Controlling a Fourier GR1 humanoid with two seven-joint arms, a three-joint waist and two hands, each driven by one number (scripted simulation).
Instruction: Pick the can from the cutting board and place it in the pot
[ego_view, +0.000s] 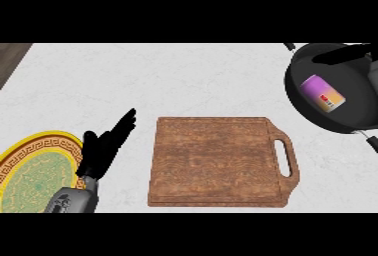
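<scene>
The can (324, 94), with a purple, orange and white label, lies on its side inside the dark pot (301, 108) at the upper right. The wooden cutting board (218, 161) sits in the middle of the counter with nothing on it, its handle to the right. My right hand (341, 54) hangs over the pot's far rim, apart from the can, its black fingers stretched leftward and holding nothing. My left hand (105, 146) rests left of the board, open, fingers straight and pointing up-right.
A yellow and green patterned plate (31, 175) lies at the lower left, beside my left forearm (71, 201). The pot's handles stick out at its top left (289, 46) and lower right (371, 143). A dark edge (11, 57) borders the white counter's top left.
</scene>
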